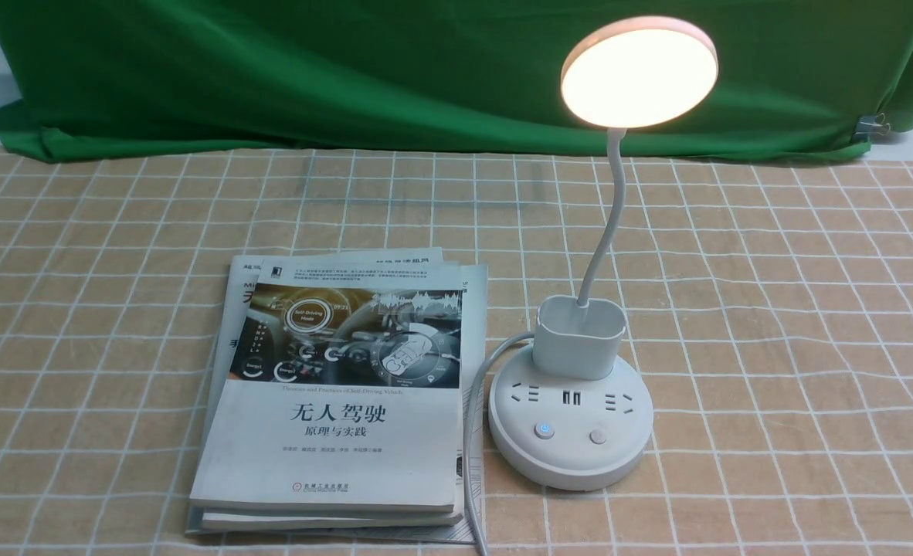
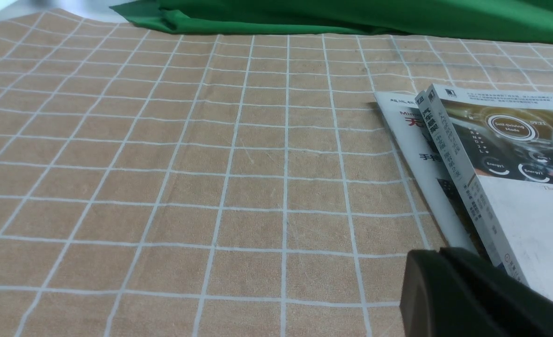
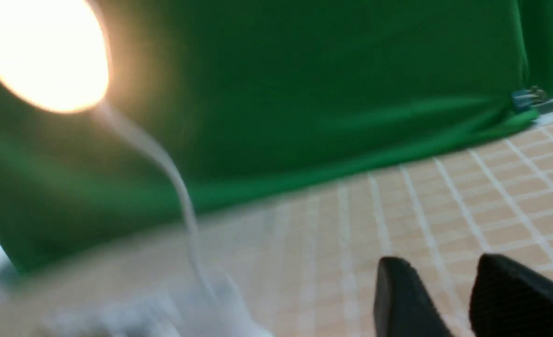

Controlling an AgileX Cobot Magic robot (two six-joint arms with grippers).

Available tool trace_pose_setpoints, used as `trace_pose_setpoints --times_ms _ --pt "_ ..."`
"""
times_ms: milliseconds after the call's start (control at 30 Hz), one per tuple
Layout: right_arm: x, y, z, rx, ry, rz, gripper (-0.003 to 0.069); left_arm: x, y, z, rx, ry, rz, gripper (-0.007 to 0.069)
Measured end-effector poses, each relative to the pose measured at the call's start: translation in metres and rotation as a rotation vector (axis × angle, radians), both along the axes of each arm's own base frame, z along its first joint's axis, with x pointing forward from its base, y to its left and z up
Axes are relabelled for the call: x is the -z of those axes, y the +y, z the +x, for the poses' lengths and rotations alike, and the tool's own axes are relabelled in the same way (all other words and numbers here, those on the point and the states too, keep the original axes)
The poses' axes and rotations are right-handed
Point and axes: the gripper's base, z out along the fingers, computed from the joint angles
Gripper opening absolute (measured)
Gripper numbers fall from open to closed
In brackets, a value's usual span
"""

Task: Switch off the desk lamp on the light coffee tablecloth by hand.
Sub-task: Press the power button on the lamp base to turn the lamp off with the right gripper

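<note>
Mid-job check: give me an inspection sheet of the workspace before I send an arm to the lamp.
Surface: light coffee tablecloth, white grid, lying flat.
Job's things: desk lamp upright and lit; one base button glows blue.
Clutter: stack of books beside the lamp base, on the robot's left.
Grippers: right gripper open, empty, clear of the lamp; left gripper looks shut, empty, near the books.
Cables: white cord runs from the lamp base toward the near edge, alongside the books.
Surroundings: green backdrop cloth behind; clip at its right end.
</note>
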Motion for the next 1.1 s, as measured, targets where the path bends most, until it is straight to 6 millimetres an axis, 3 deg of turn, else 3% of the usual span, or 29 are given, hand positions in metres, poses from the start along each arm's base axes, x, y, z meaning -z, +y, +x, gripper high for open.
trace_pose_setpoints --times_ms 233,333,433,533,633,767,933,1100 --pt "-0.010 -0.002 -0.001 0.003 -0.092 0.147 0.0221 0.000 0.000 0.000 0.000 0.000 0.000 0.0005" --pt "-0.009 0.000 0.000 -0.006 -0.007 0.134 0.0169 0.000 0.000 0.000 0.000 0.000 0.000 0.0005" --pt "-0.024 0.003 0.002 -0.027 0.109 0.068 0.0104 0.000 0.000 0.000 0.000 0.000 0.000 0.0005" --pt "-0.059 0.008 0.010 -0.084 0.269 -0.070 0.0050 0.000 0.000 0.000 0.000 0.000 0.000 0.0005" --pt "-0.081 0.014 0.027 -0.140 0.470 -0.179 0.0046 0.000 0.000 0.000 0.000 0.000 0.000 0.0005" --pt "-0.092 0.022 0.059 -0.210 0.705 -0.298 0.0048 0.000 0.000 0.000 0.000 0.000 0.000 0.0005" --pt "-0.088 0.035 0.116 -0.307 0.971 -0.400 0.0042 0.000 0.000 0.000 0.000 0.000 0.000 0.0005" --pt "-0.071 0.072 0.157 -0.442 1.077 -0.486 0.0038 0.000 0.000 0.000 0.000 0.000 0.000 0.0005"
